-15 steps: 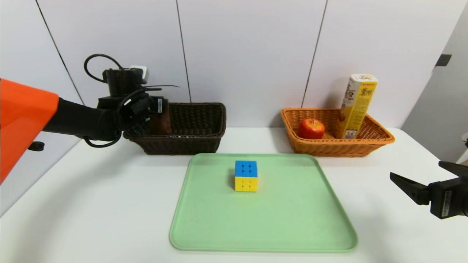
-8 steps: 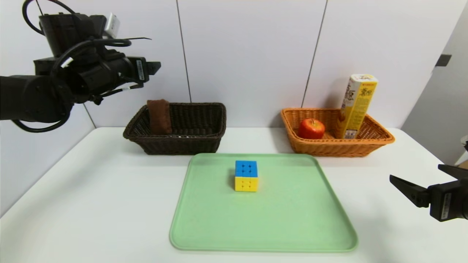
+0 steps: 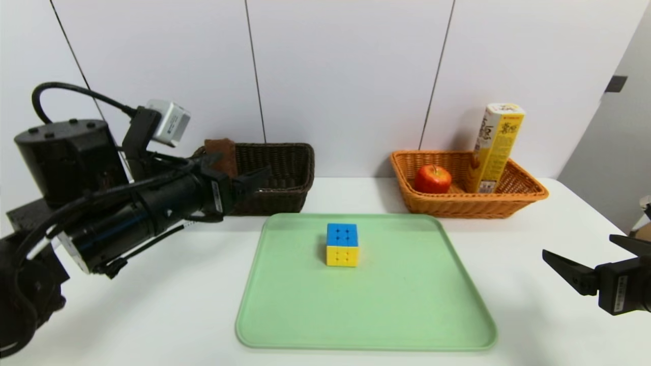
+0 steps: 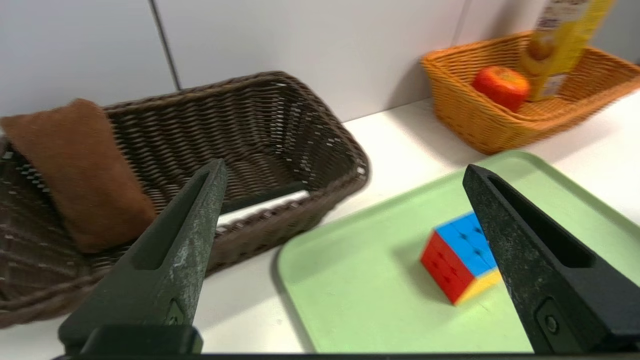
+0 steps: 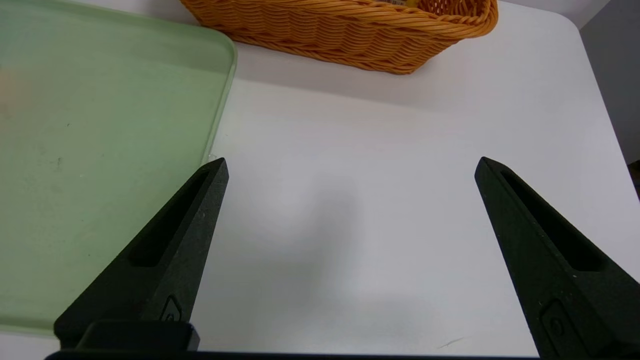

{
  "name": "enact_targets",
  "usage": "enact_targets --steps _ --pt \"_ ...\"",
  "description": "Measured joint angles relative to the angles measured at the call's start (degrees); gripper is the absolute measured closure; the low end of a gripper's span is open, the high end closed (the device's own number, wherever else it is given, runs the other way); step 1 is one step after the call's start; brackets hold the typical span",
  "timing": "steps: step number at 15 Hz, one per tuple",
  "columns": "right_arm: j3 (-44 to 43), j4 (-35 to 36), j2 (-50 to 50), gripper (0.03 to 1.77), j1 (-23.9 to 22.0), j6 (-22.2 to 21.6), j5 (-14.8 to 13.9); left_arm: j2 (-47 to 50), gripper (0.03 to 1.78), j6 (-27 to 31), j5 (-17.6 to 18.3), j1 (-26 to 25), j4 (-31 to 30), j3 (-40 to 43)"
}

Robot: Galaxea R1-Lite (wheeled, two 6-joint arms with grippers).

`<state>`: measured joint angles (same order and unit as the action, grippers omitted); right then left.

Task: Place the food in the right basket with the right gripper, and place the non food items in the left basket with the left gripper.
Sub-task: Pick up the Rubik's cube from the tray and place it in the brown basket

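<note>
One puzzle cube [image 3: 342, 245] remains near the middle of the green tray [image 3: 407, 325]. The left tool [image 4: 345, 175] hangs spread wide and empty beside the dark basket's [image 3: 285, 173] front edge; a skewed approach could push the cube away. The right tool [image 5: 350, 165] idles, gaping, at the desk's [image 3: 534, 244] right edge.

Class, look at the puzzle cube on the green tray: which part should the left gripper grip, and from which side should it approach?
Probably grip the puzzle cube across two opposite flat side faces, coming from above. It sits flat and alone on the green tray, so nothing blocks its sides, and parallel faces suit straight jaws. The left gripper is open, beside the dark basket.
</note>
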<state>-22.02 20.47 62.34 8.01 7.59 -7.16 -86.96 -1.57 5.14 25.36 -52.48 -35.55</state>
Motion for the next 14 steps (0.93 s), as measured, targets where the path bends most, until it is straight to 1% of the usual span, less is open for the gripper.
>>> enact_targets --steps 2,3,5,8,10,12,14 --pt "-0.1 0.0 0.1 0.10 0.0 0.3 0.0 0.0 0.14 -1.9 0.5 2.8 -10.2 7.3" --pt "-0.4 0.0 0.3 0.10 0.0 0.4 0.0 -0.5 0.14 -3.2 0.5 3.7 -14.6 9.7" --pt "-0.6 0.0 0.5 0.10 0.1 0.4 0.0 -2.7 0.13 -3.9 0.4 4.8 -21.8 13.3" --pt "-0.7 0.0 0.7 0.10 0.0 1.0 -0.1 -7.0 0.12 -4.1 -0.1 7.2 -30.1 16.6" --pt "-0.5 0.0 0.7 0.10 0.1 1.1 -0.2 -10.6 0.12 -4.1 -1.2 9.0 -33.8 18.0" --pt "-0.4 0.0 0.7 0.10 0.0 1.2 -0.3 -14.4 0.12 -4.6 -3.6 10.4 -34.6 18.7" --pt "-0.2 0.0 0.7 0.10 0.1 1.2 -0.3 -17.0 0.12 -5.1 -3.9 10.9 -34.7 18.4"
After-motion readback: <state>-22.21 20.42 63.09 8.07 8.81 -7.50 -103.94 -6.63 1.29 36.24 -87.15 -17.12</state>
